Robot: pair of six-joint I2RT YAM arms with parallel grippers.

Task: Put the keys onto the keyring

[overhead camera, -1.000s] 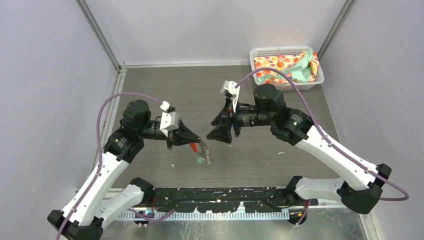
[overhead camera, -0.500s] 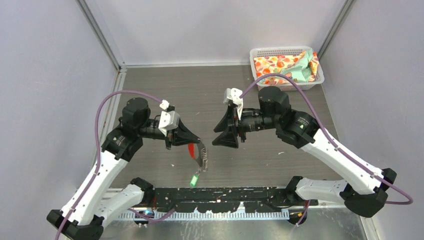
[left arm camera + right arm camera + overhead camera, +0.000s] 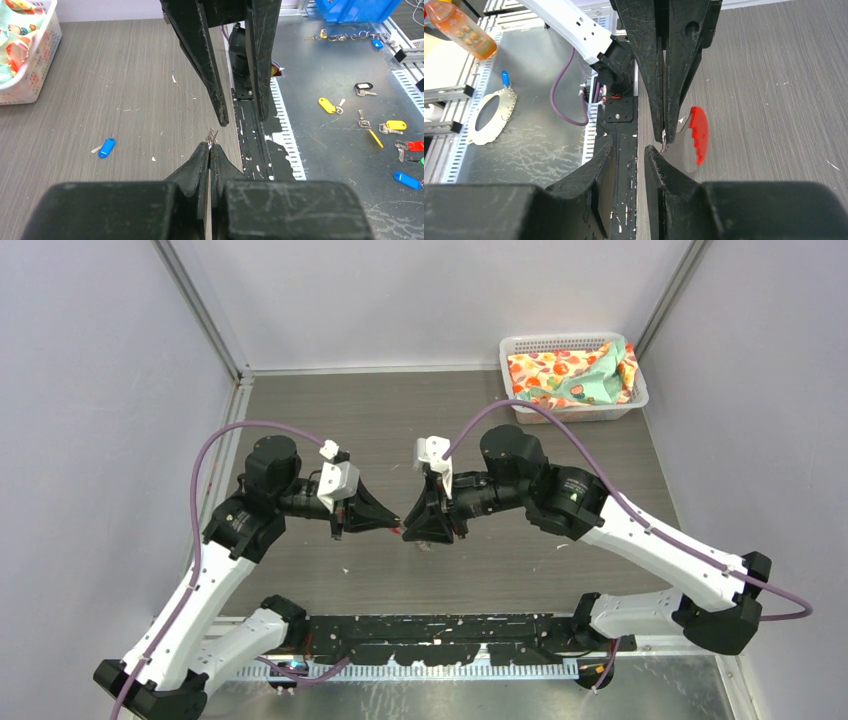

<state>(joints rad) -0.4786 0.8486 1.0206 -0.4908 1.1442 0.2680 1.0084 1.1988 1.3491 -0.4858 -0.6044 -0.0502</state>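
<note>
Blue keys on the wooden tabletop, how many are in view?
1: the blue key lies flat on the tabletop in the left wrist view. Others may be hidden.

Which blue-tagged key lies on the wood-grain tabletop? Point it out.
The blue-headed key left of the left gripper, alone on the wood-grain tabletop. The blue tag at lower right and the blue tag at top right lie on the metal sheet.

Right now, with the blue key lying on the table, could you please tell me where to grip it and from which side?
Grip the blue key by its plastic head, coming straight down and closing across the head's narrow width. It lies flat on the table, leaving little to catch from the side, and the head looks broader than the short blade.
</note>
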